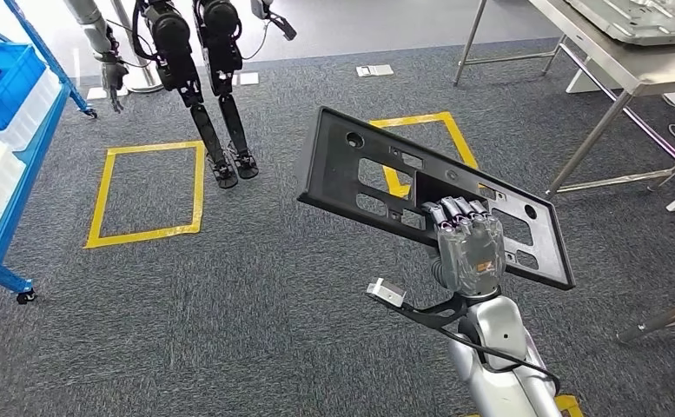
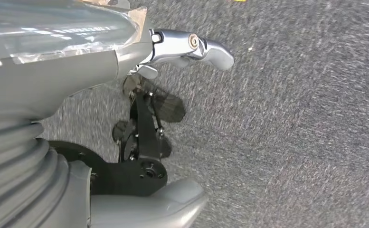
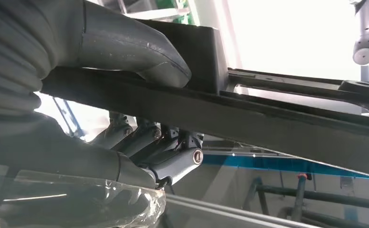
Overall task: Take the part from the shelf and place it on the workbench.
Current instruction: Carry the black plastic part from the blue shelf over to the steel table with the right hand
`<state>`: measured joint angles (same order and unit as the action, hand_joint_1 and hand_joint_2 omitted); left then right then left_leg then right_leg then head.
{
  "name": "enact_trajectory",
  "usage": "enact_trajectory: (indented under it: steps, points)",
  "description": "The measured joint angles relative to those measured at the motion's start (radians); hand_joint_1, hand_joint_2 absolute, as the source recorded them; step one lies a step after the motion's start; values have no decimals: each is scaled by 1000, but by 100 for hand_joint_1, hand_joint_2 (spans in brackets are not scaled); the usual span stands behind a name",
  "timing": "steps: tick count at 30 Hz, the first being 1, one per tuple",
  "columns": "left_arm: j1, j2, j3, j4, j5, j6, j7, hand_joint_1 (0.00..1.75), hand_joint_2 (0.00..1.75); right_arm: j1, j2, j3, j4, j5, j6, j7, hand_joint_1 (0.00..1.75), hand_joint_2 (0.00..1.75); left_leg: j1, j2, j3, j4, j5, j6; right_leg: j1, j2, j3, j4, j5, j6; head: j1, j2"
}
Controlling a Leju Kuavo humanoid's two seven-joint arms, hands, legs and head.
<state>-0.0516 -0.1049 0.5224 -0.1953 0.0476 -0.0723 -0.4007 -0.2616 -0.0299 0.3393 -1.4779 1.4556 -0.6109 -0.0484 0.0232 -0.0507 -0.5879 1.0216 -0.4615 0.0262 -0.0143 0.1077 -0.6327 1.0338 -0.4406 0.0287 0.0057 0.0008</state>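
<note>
Ahead: second robot [image 1: 201, 78] | workbench [image 1: 629, 82] right | right hand [image 1: 466, 243] grasps part [image 1: 386, 174] | left hand [image 2: 192, 47] unclear

Grey carpeted floor [image 1: 273, 295] marked with two yellow tape squares [image 1: 147, 193]; steel bench [image 1: 616, 65] standing top right, blue shelf [image 1: 8, 130] at left.

No text, label, brand, number or sign is readable on any surface here; the small orange patch on the right hand [image 1: 471, 248] is too blurred to read.
</note>
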Motion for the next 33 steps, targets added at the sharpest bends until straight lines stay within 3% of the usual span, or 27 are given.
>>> enact_trajectory:
  steps: [2,3,5,6,7,9,11,13,14,15,17,19,28,31,33]
  points:
    - [1,0,0,0,-4,-3,0,0,175,2,-5,-6,-4,18,0,7,175,175,-1,27,10,-10,3,11,1,-63,-43,89,-40,-1,5,0]
    - [1,1,0,0,-6,-4,0,0,175,2,-7,-9,-6,33,0,14,175,175,-4,41,11,-10,1,14,0,-83,-78,155,-68,-2,7,0]
    - [1,1,0,0,-9,-8,1,0,175,4,-15,-13,-6,72,2,50,175,175,-7,69,12,-10,-2,15,-3,-94,-129,251,-99,4,8,0]
    - [1,1,0,0,-11,-9,2,0,175,0,-29,-8,-5,88,4,94,175,175,-8,81,12,-10,-3,15,-5,-97,-128,250,-94,11,8,0]
    - [0,0,0,0,-14,-10,3,0,175,-10,-49,4,-4,99,7,156,175,175,-8,92,13,-10,-5,13,-8,-104,-106,209,-76,20,8,0]
    - [-1,-1,0,0,-20,-12,6,0,175,-53,-109,51,3,109,21,311,175,175,-10,112,17,-9,-10,6,-10,-143,-30,71,-28,31,9,0]
    - [0,0,-1,0,-26,-16,10,0,175,-116,-170,122,22,112,41,446,175,175,-15,134,24,-8,-17,-5,-2,-171,15,-13,2,23,9,0]
    - [-2,-1,-2,0,-31,-19,14,0,175,-164,-220,193,50,113,56,521,175,175,-16,157,33,-10,-23,-16,6,-156,18,-21,8,9,8,0]
    - [-5,-1,-3,0,-33,-19,15,0,175,-175,-238,219,62,114,60,534,175,175,-13,159,36,-9,-28,-22,1,-145,20,-22,8,3,8,0]
    - [-7,-2,-4,0,-34,-20,15,0,175,-183,-251,240,70,115,62,541,175,175,-9,147,34,2,-38,-26,-3,-134,22,-23,9,-3,7,0]
    - [-10,-3,-8,0,-35,-21,15,0,175,-200,-267,269,85,116,63,545,175,175,-4,99,5,68,-79,-32,-12,-116,26,-25,10,-17,4,0]
    - [-10,-4,-10,0,-36,-21,15,0,175,-213,-273,283,94,116,63,547,175,175,-4,69,-25,129,-112,-31,-10,-106,26,-25,9,-24,2,0]
    - [-9,-4,-10,0,-36,-21,15,0,175,-214,-274,286,95,116,63,547,175,175,-4,65,-33,146,-120,-31,-9,-104,26,-25,9,-25,1,0]
    - [-7,-4,-10,0,-37,-22,15,0,175,-218,-277,294,98,116,63,549,175,175,-4,59,-58,192,-139,-31,-8,-97,26,-25,8,-25,1,0]
    - [-5,-4,-11,0,-37,-22,15,0,175,-219,-281,302,102,116,63,551,175,175,-4,54,-92,251,-156,-30,-5,-86,26,-25,8,-26,1,0]
